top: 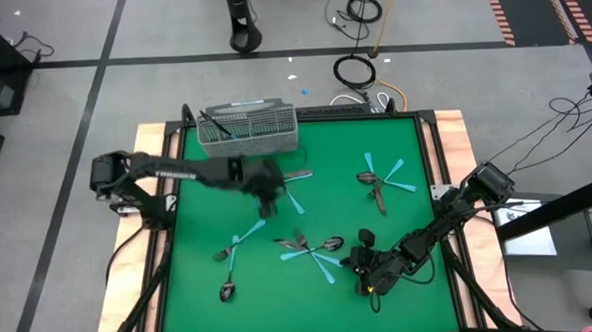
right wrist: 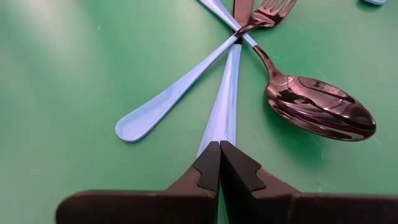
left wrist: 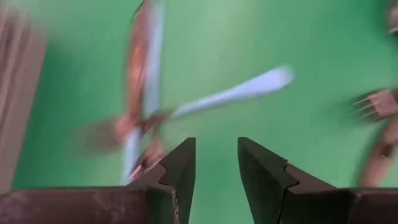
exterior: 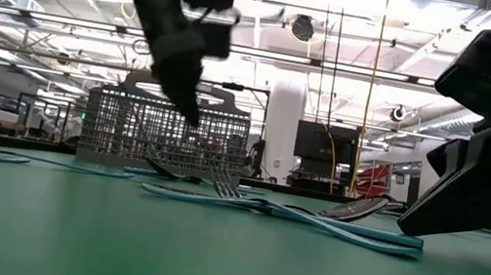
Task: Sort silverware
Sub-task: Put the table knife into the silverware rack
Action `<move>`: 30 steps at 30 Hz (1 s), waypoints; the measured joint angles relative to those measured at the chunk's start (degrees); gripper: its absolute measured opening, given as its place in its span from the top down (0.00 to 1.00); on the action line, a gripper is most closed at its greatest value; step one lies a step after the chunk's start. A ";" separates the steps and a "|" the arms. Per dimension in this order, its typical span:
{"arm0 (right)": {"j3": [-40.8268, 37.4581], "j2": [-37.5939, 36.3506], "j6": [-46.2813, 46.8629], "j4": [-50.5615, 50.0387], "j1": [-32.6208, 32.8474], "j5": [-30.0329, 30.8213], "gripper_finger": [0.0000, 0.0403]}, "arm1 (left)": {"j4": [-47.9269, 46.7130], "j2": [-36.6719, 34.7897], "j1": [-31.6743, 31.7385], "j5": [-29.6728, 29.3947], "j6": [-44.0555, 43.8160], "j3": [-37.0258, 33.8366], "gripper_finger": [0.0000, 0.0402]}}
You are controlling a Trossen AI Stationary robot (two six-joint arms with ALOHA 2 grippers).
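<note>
Forks and spoons, dark metal or with light blue handles, lie in loose crossed groups on the green mat (top: 208, 205): one group at the right (top: 382, 177), one near the front (top: 310, 247), one at the left (top: 234, 241). My left gripper (top: 267, 199) (left wrist: 216, 146) hangs open above the mat's middle, over blurred blue-handled pieces (left wrist: 149, 112), with nothing between its fingers. My right gripper (top: 357, 269) (right wrist: 219, 144) is shut low over the front group, beside a dark spoon (right wrist: 320, 109). My right gripper's shut fingertips stand at the free end of a light blue handle (right wrist: 225, 115) that lies flat on the mat. They come slanting down along it. The fingers hide that end, and I cannot tell whether they touch it.
A grey wire-mesh basket (top: 246, 128) (exterior: 168, 130) stands at the mat's far edge, left of centre, with a dark piece inside. A spoon (top: 226, 289) lies crossed with a fork near the front left. A black border (top: 453, 149) frames the mat. Cables lie on the floor beyond.
</note>
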 joint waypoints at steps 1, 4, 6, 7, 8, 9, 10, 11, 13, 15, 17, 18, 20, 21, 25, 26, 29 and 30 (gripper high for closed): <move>0.00 0.00 0.02 0.00 0.16 -0.01 1.00 | -2.09 0.11 1.78 0.75 0.56 -0.03 0.70; 0.02 0.00 -0.03 0.03 0.45 -0.01 1.00 | -5.36 0.97 4.68 2.09 3.46 -0.13 0.70; 0.02 -0.01 -0.34 0.07 0.45 -0.03 1.00 | -5.69 1.73 5.61 1.84 5.83 -0.13 0.70; 0.03 -0.02 -0.41 0.01 0.45 -0.01 1.00 | -6.19 1.78 5.92 0.77 6.99 -0.13 0.70; 0.04 -0.02 -0.51 -0.02 0.45 -0.01 1.00 | -6.43 1.68 6.26 -0.70 8.02 -0.13 0.70; 0.04 -0.02 -0.71 -0.02 0.45 -0.01 1.00 | -6.68 1.63 6.69 -1.91 9.19 -0.11 0.70; 0.04 -0.02 -0.72 -0.02 0.46 -0.01 1.00 | -7.40 1.61 7.22 -2.82 10.17 -0.09 0.70; 0.04 -0.02 -0.72 -0.07 0.47 -0.01 1.00 | -8.56 1.65 7.66 -3.37 10.50 -0.11 0.70; 0.04 -0.02 -0.72 -0.14 0.47 0.00 1.00 | -9.75 1.65 8.56 -3.69 10.78 -0.13 0.70; 0.04 -0.02 -0.86 -0.18 0.47 0.02 1.00 | -10.05 1.65 9.36 -3.79 10.88 -0.13 0.70; 0.04 -0.02 -1.12 -0.20 0.47 0.04 1.00 | -9.54 1.93 10.01 -4.08 10.93 -0.13 0.69; 0.04 -0.04 -1.32 -0.20 0.44 0.06 1.00 | -8.95 2.17 10.22 -4.14 11.06 -0.13 0.68; 0.04 -0.04 -1.77 -0.21 0.43 0.06 1.00 | -8.69 2.74 10.44 -4.61 12.16 -0.13 0.65; 0.06 -0.06 -1.85 -0.24 0.43 0.07 1.00 | -8.68 3.15 10.41 -4.98 12.59 -0.13 0.63; 0.07 -0.07 -1.97 -0.22 0.43 0.06 1.00 | -8.78 5.61 10.08 -6.17 13.79 -0.13 0.55; 0.07 -0.07 -1.97 -0.24 0.43 0.06 1.00 | -8.54 6.07 9.90 -6.27 13.81 -0.13 0.54; 0.07 -0.07 -1.97 -0.22 0.43 0.06 1.00 | -8.18 7.24 8.99 -6.39 13.83 -0.13 0.52; 0.07 -0.07 -1.99 -0.24 0.43 0.08 1.00 | -7.50 7.44 8.58 -6.37 13.79 -0.13 0.51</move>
